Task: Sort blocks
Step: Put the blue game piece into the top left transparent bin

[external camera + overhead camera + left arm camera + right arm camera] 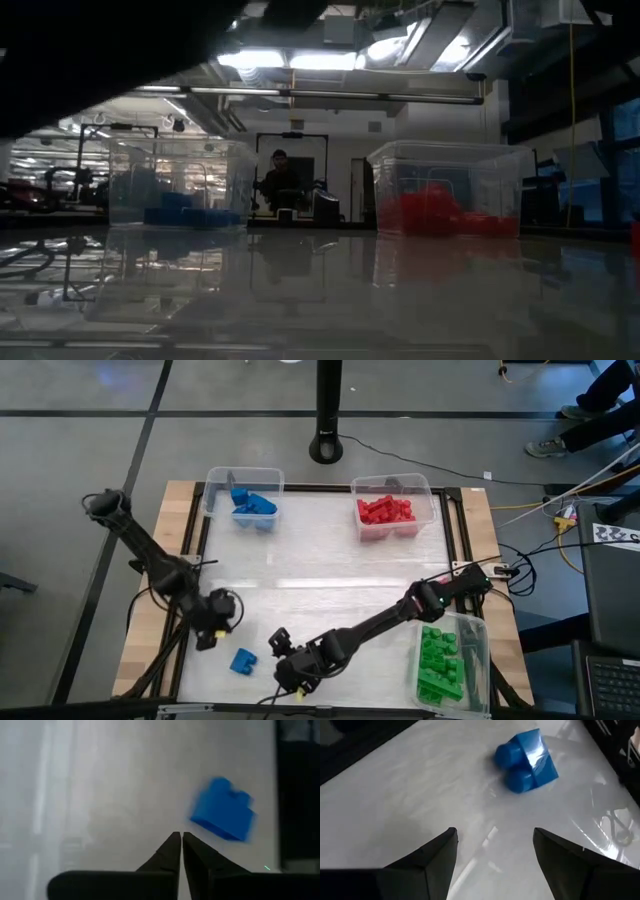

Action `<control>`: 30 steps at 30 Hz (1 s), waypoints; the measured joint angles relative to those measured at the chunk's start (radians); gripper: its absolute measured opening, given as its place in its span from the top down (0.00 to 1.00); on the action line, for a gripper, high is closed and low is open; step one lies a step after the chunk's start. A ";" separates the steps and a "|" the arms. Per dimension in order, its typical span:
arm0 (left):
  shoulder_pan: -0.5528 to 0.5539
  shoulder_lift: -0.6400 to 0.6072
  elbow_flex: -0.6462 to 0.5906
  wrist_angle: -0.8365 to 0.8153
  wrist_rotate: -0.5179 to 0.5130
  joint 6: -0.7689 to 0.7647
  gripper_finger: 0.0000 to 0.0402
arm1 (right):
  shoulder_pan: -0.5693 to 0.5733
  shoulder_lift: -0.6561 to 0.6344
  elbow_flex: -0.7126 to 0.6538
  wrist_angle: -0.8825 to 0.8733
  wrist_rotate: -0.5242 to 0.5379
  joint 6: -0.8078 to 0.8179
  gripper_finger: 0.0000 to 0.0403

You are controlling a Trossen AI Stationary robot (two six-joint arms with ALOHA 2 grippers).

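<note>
Blue single block (243, 661) lay loose on the white tabletop (320, 580), near the front edge, between the two end effectors and touched by neither. Right end effector (281, 641) sat just beside it, fingers spread wide with nothing between them; in the right wrist view the block (526, 761) lay ahead of the open fingers (438, 851), bare surface between. Left end effector (206, 639) was on the block's other side, fingertips pressed together, empty; its wrist view showed the block (223, 810) off to one side of the closed tips (173, 845).

Middle of the tabletop was open. Bins stood at the edges: a clear bin (243, 498) with blue blocks (254, 507) at the far left, a second bin (393, 506) with red blocks (386, 510) at the far right, a third (452, 659) with green blocks (438, 660) at the near right corner, under the right arm's reach. Black frame rail (195, 560) ran along the left side.
</note>
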 joint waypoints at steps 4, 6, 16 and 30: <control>-0.149 0.097 0.033 0.032 -0.010 -0.168 0.99 | 0.011 0.033 -0.001 0.064 0.023 0.071 0.36; -0.214 0.162 0.038 0.048 -0.011 -0.253 1.00 | 0.010 0.049 -0.001 0.105 0.033 0.108 0.36; -0.322 0.456 0.039 0.377 -0.053 -0.369 1.00 | 0.009 0.148 -0.001 0.386 0.059 0.356 0.36; -0.281 0.574 0.039 0.565 -0.146 -0.239 0.99 | -0.044 0.186 -0.002 0.456 0.206 0.349 0.36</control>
